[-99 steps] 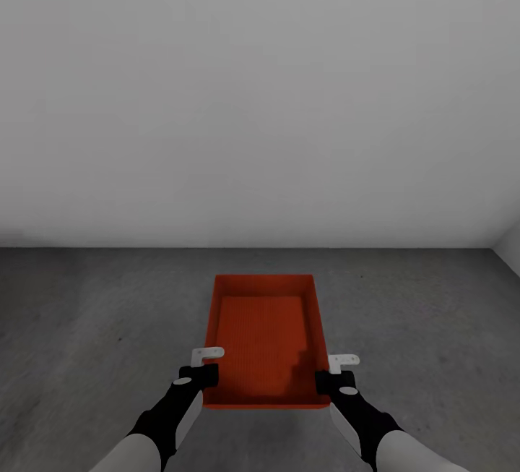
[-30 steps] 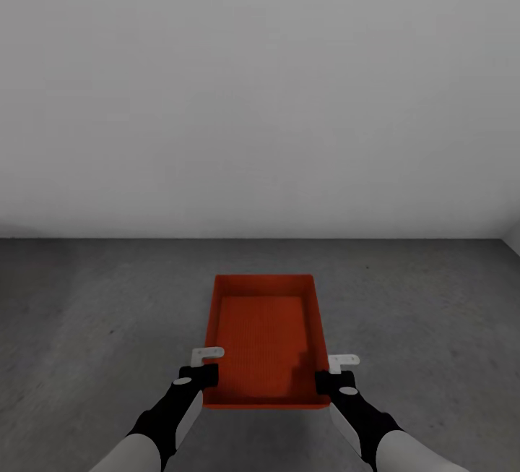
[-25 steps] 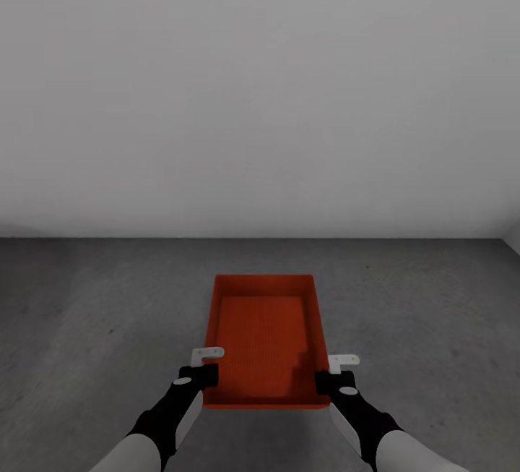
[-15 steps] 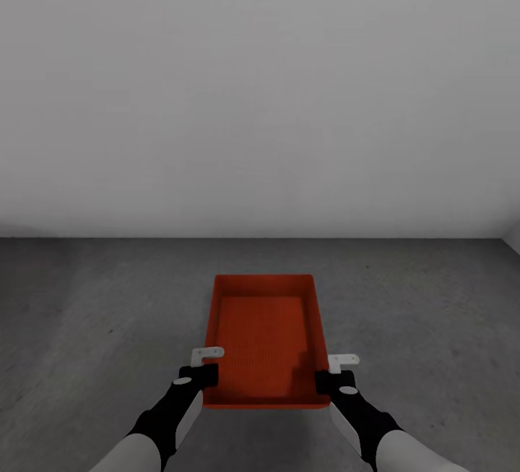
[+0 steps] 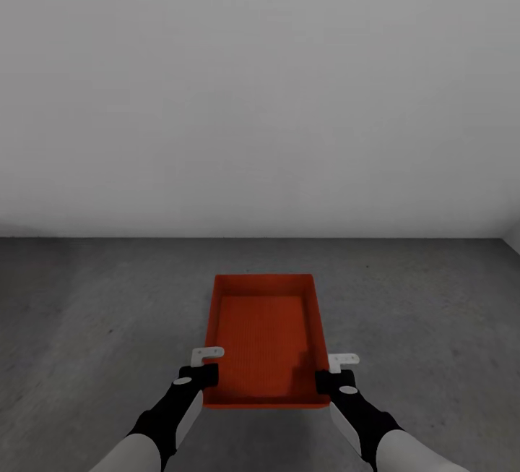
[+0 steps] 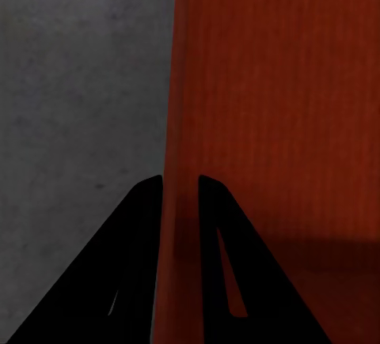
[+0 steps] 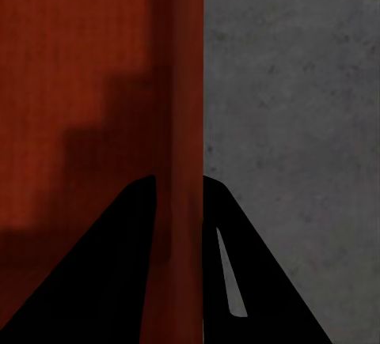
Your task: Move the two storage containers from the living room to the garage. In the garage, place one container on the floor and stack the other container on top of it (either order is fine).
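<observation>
On the left, the left gripper is clamped on the near left wall of the storage container, and the right gripper is pinched on the near right wall. The bin's held out front over the garage floor, so it's probably best lowered evenly and kept level, both walls only let go once it's flat down.

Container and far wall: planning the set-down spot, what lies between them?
Bare concrete floor runs from the red container to the white wall, seen in the head view.
</observation>
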Controlling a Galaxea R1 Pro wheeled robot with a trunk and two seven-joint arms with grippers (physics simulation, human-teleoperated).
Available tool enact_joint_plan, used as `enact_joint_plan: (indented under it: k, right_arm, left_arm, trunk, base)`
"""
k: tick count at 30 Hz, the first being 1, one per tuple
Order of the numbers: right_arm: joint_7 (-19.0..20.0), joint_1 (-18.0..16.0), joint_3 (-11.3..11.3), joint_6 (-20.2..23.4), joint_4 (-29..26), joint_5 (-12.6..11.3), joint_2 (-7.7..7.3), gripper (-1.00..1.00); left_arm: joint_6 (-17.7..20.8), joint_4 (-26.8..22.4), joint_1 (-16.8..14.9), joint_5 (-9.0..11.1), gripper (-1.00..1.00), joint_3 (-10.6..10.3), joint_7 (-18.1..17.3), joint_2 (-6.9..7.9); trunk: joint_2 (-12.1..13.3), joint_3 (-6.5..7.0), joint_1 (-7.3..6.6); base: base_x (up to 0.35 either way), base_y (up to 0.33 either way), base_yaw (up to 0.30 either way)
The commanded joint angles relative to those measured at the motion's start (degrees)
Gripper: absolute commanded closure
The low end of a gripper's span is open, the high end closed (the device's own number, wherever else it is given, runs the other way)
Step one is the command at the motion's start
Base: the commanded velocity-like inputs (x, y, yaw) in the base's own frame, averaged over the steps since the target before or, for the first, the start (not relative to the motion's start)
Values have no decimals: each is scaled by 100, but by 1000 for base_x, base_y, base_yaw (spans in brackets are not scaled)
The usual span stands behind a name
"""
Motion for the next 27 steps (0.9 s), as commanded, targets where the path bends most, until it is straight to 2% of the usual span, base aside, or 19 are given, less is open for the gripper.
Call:
enact_joint_plan:
  k: [1,27]
  right_arm:
    - [-77,-5,-163,-50,-269,-38,1,100]
    - [-77,-5,-161,-50,-269,-38,1,100]
  left_arm:
    - [31,8,4,100,100,21,38,-8]
    - [30,4,4,103,100,10,125,-26]
  trunk:
    - [-43,-22,22]
    - [-1086,-489,593]
  base:
    - [0,0,0]
    - [0,0,0]
